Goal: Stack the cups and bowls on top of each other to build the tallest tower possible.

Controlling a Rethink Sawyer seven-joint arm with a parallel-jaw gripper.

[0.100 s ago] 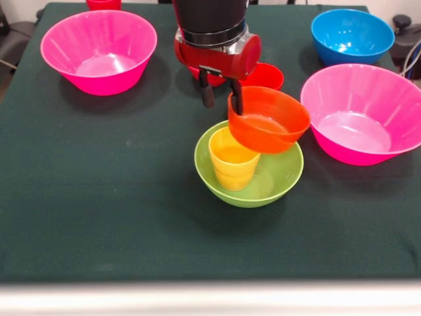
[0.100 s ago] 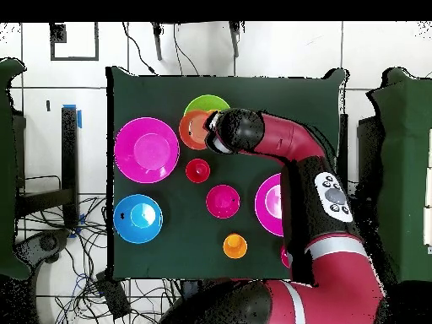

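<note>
End effector (image 1: 222, 95): fingers clamped across near rim of orange bowl (image 1: 270, 120). Bowl tilted, resting against right side of yellow cup (image 1: 233, 158). Cup upright inside lime-green bowl (image 1: 276, 184), table centre.

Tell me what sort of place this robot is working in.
Probably a robotics lab or test cell, not a home. The table wears a dark green cloth, loose cables trail over a white tiled floor, and bright plastic bowls are laid out like test props.
</note>
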